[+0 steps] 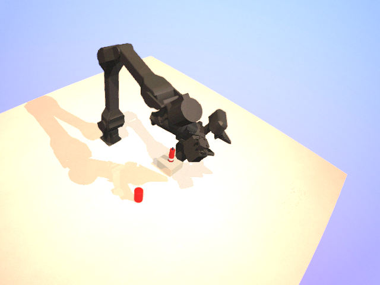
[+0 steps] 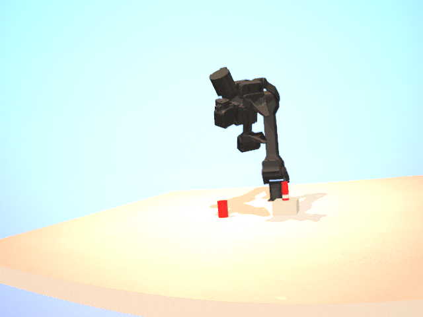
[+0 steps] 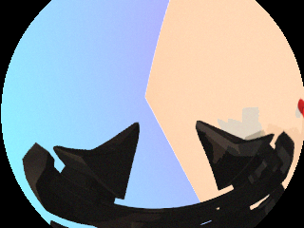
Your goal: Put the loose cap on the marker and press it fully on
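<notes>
The marker (image 1: 171,154) (image 2: 285,187) stands upright in the pale holder block (image 1: 169,170) (image 2: 285,207). It is red with a white band low down, and a small dark tip shows on top in the top view. The red cap (image 1: 138,195) (image 2: 223,209) stands upright on the table, apart from the block, to its left in the top and exterior views. My gripper (image 1: 222,148) (image 2: 267,128) (image 3: 167,123) is open, with nothing between its fingers. It hangs high above the table, touching neither the cap nor the marker. A red sliver shows at the wrist view's right edge; I cannot tell which thing it is.
The table (image 1: 230,230) (image 2: 136,259) (image 3: 228,62) has a corner at the right in the top view, and a corner of it lies ahead of the fingers in the wrist view. The arm's base stands behind the block. Shadows of the arm fall around the block and cap.
</notes>
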